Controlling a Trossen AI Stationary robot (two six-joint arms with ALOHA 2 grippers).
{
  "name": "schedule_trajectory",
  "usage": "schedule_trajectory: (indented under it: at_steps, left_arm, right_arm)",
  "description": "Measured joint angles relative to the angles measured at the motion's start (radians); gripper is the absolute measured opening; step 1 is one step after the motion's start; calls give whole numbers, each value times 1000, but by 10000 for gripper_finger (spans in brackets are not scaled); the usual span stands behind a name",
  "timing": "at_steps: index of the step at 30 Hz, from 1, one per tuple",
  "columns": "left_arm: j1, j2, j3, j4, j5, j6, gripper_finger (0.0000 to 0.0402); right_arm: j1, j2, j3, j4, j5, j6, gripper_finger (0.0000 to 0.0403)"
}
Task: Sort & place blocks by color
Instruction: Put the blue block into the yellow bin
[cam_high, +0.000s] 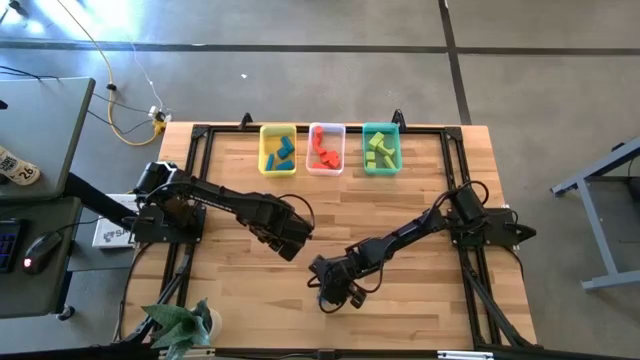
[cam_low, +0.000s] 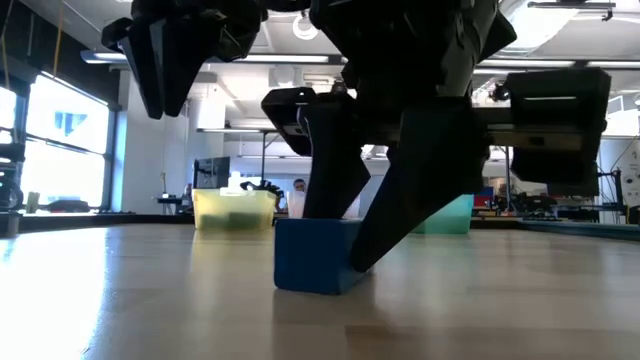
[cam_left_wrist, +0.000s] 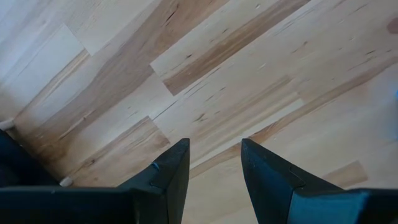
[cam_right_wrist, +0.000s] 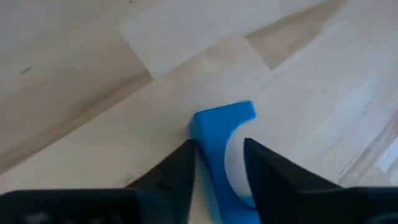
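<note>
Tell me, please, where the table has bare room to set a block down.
Bare wood lies between the bins and the arms, and along the table edges beside each arm. It is crowded at the yellow bin, clear bin, teal bin, and around the right gripper at the blue block.

I work in a robotics lab or open-plan workshop. My wooden table (cam_high: 400, 215) stands on a bare grey concrete floor (cam_high: 330, 25), upper part of the high view, with yellow cables (cam_high: 130, 125) trailing at upper left. A desk with a computer mouse (cam_high: 38, 250) fills the left edge. Across the low view, ceiling strip lights (cam_low: 560, 8), big windows (cam_low: 70, 140) at left and equipment benches (cam_low: 545, 205) fill the background.
</note>
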Motion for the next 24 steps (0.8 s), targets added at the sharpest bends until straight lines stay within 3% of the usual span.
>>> schedule_trajectory:
  at_steps: [7, 16, 24]
  left_arm:
    - [-13, 0, 0, 1, 2, 36, 133]
    - [-12, 0, 0, 6, -10, 175, 133]
    - [1, 0, 0, 7, -99, 297, 133]
  right_arm:
    - [2, -1, 0, -10, 7, 64, 24]
    - [-2, 1, 31, -64, 71, 248, 24]
    - [-4, 4, 150, -237, 221, 342, 16]
